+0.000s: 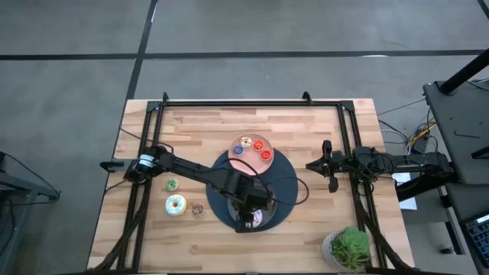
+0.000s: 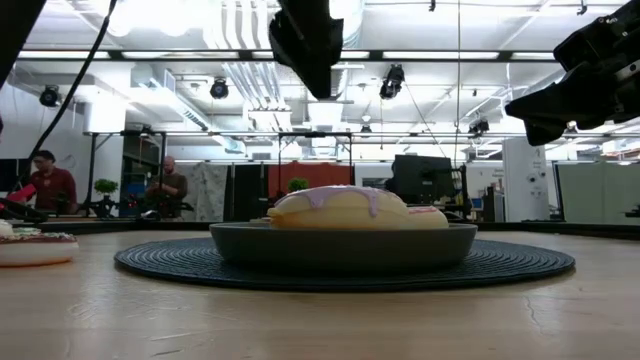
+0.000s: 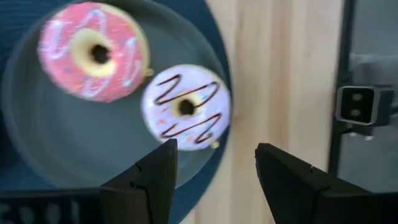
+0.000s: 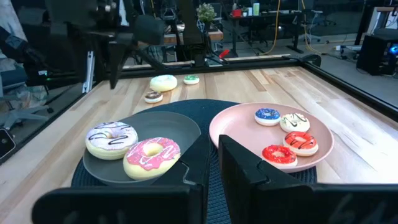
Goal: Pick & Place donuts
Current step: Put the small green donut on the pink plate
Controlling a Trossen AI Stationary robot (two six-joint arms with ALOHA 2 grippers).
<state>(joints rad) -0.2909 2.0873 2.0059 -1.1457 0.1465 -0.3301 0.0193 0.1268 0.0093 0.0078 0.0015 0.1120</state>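
The lilac donut (image 3: 185,107) and the pink donut (image 3: 93,53) lie flat on the dark grey plate (image 3: 74,143). My left gripper (image 3: 214,162) hovers open above the plate's near rim, beside the lilac donut, touching nothing; in the low view it (image 2: 310,40) hangs well above the lilac donut (image 2: 340,208). The white sprinkled donut (image 1: 176,205), a tiny green one (image 1: 171,184) and a tan one (image 1: 197,208) lie on the wood to the left. Blue (image 4: 267,115) and red (image 4: 280,154) tiny donuts sit on the pink plate (image 4: 236,134). My right gripper (image 4: 212,165) waits shut at the right.
A round dark ribbed mat (image 1: 286,191) lies under both plates. A small potted plant (image 1: 348,248) stands at the near right corner. A black rail frame (image 1: 237,101) runs round the table. Bare wood lies at the near left and the far side.
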